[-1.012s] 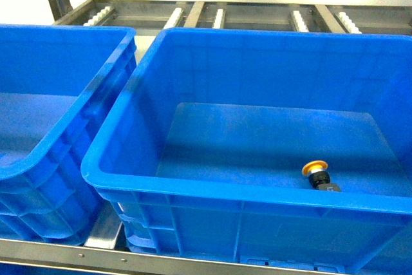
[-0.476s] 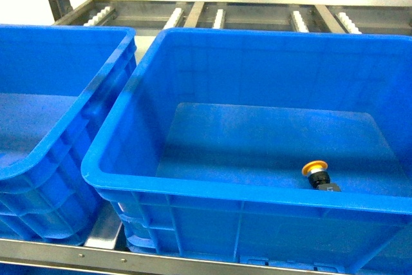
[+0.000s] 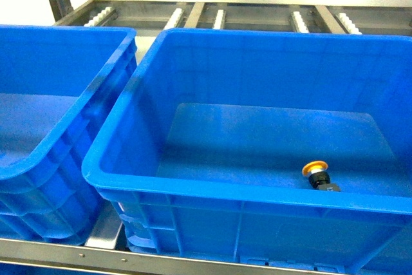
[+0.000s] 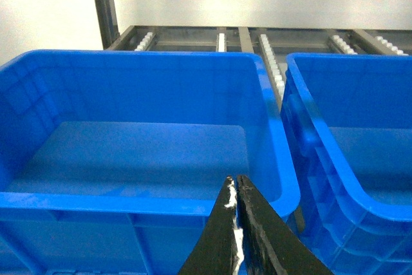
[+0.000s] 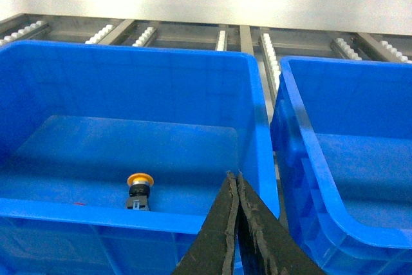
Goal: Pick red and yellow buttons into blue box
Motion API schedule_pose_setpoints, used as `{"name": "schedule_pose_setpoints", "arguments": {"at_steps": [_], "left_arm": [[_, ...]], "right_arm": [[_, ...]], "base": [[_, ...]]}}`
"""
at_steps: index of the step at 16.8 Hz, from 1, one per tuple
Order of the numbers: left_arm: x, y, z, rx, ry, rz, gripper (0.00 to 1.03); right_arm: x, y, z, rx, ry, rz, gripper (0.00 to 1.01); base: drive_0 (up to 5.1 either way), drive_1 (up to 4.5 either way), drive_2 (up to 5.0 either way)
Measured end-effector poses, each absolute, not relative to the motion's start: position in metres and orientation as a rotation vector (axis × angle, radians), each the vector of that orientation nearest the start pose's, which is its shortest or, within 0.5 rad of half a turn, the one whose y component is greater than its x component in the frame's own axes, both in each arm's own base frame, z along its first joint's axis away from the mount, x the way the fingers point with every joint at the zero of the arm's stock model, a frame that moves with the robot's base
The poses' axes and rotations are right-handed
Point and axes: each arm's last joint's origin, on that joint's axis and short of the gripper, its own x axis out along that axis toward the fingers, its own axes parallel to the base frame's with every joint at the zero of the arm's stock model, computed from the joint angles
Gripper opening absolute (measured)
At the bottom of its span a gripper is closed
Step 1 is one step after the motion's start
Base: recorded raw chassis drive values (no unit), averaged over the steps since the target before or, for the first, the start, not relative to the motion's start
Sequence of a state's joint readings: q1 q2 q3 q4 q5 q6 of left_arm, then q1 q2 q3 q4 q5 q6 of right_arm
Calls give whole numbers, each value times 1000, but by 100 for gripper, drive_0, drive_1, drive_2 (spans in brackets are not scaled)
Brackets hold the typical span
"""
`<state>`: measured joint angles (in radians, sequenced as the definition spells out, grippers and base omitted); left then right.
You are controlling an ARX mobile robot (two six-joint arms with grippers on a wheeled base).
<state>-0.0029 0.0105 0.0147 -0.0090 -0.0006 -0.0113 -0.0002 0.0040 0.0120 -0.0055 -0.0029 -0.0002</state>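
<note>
The yellow button [image 3: 315, 170] lies on its side on the floor of the blue box [image 3: 212, 192], near the front wall toward the right. In the right wrist view the yellow button [image 5: 140, 188] sits inside the blue box [image 5: 96, 214], left of my right gripper [image 5: 233, 175], which is shut with nothing in it, in front of the box's near rim. My left gripper [image 4: 234, 181] is shut too and holds nothing, in front of the neighbouring crate [image 4: 129, 201]. A bit of a red button shows in the right wrist view, just above the blue box's near rim, left of the yellow button. Neither gripper appears in the head view.
A second blue crate [image 3: 64, 133] stands left of the box, with a narrow gap between them. A third crate [image 5: 322, 178] stands to the box's right. Behind them runs a metal roller rack [image 3: 219, 17]. A metal shelf edge [image 3: 64, 249] runs along the front.
</note>
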Motion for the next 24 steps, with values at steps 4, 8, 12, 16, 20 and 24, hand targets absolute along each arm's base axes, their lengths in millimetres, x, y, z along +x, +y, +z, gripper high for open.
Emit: {"name": "schedule_pose_setpoints", "arguments": {"at_steps": [4, 8, 12, 16, 20, 24], "left_arm": [[97, 0, 167, -11, 1, -3, 2], [97, 0, 167, -11, 0, -2, 48], [97, 0, 167, -11, 0, -3, 95], [97, 0, 167, -10, 0, -3, 98], [97, 0, 167, -10, 1, -3, 98], [97, 0, 167, -10, 1, -3, 98]], "right_arm": [[97, 0, 167, 0, -3, 2, 4], [97, 0, 167, 0, -3, 2, 53], [97, 0, 167, 0, -3, 2, 100], [97, 0, 167, 0, -3, 2, 98], [97, 0, 167, 0, -3, 2, 98], [97, 0, 167, 0, -3, 2, 98]], "base": [[0, 0, 0], [0, 0, 0], [0, 0, 0], [0, 0, 0], [0, 0, 0], [0, 0, 0]]}}
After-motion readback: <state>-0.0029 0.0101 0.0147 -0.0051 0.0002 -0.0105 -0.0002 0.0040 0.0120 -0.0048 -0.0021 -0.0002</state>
